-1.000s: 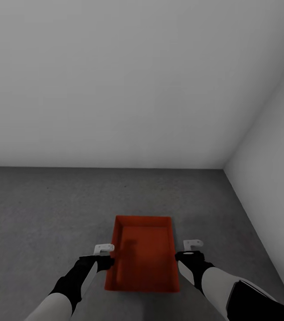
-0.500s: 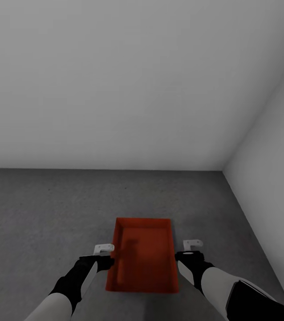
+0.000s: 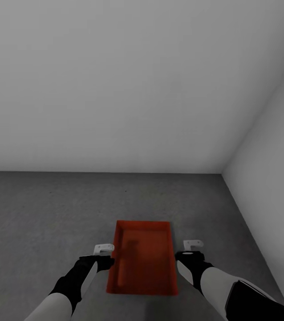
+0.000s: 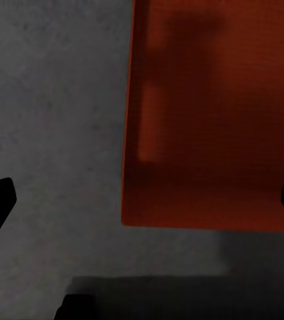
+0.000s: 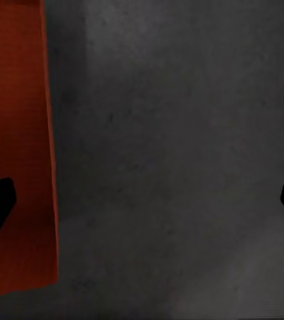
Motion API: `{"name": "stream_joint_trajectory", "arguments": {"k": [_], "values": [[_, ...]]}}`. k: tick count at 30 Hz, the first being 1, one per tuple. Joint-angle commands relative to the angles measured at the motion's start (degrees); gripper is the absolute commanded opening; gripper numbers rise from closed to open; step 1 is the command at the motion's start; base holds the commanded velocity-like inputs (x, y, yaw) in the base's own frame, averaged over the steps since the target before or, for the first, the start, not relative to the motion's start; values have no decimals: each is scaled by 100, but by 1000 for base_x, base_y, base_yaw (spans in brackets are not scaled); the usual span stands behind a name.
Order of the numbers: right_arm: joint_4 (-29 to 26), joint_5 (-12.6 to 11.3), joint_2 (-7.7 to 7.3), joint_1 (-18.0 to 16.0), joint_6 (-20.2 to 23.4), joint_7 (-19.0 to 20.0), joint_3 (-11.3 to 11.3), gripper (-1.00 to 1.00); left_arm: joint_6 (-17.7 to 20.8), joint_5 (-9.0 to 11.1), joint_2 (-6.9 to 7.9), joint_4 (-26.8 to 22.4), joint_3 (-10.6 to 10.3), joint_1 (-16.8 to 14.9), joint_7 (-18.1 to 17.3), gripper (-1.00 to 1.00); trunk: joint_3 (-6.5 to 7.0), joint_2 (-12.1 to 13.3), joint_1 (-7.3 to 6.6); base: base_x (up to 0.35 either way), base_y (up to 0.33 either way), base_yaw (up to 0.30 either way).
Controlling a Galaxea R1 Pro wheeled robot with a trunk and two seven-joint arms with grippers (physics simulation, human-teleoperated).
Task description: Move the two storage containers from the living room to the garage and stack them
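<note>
Fingers of both grippers were spread wide and gripped nothing: in each wrist view the two dark tips sat at opposite edges of the picture with ground and part of the container between them. From the head view the left gripper hung just beside the left long wall of the orange-red container, and the right gripper hung a little apart from its right long wall, neither one touching it.

That container was a shallow, open-topped rectangular bin with finely ribbed walls, its inside shaded darker toward the left wall. It lay flat on the rough, dark grey concrete floor, its long sides running away from the robot. The left wrist view showed the container with one corner and a near edge against the floor; the right wrist view showed one long wall of the container beside speckled floor.

Plain white walls closed the room: the back wall ahead and the side wall to the right, meeting in a corner beyond the container. Wide floor lay to the left and ahead; the right side was narrower, bounded by the side wall.
</note>
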Motion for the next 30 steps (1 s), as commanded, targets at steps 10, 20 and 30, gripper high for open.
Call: {"name": "stream_joint_trajectory", "arguments": {"k": [10,20,30], "values": [[-12,-86,8,-2,-61,-97,50,100,32,34,-3,-16,5,-2,30,100,267,401,-220,0,0,0],[-12,-88,9,0,-65,-95,50,100,34,36,-3,-12,5,-1,24,100,538,802,-440,0,0,0],[-12,-88,17,0,-65,-95,50,100,31,34,-3,-10,5,0,23,100,809,1203,-660,0,0,0]]}}
